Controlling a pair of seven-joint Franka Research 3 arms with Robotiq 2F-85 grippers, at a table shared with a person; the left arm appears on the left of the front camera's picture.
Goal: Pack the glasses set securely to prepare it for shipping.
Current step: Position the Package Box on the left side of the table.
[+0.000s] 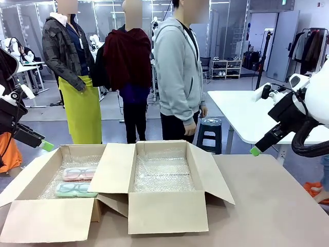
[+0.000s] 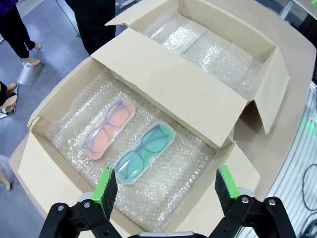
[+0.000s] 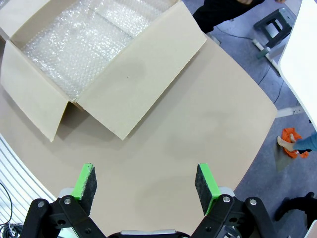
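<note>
A pale pink case [image 2: 108,128] and a mint green case [image 2: 144,151] lie side by side on bubble wrap [image 2: 173,173], below my left gripper [image 2: 166,186], its fingers spread apart.

Below my left gripper [image 2: 166,187] the left box [image 2: 64,101] is open from above; the pink case [image 2: 109,128] and green case [image 2: 143,151] lie side by side, slightly apart, on bubble wrap, ringed by bare wrap. A flap [image 2: 171,89] folded outward lies between it and the right box [image 1: 164,172]. Bare table [image 3: 198,129] lies under my right gripper [image 3: 146,186].
</note>
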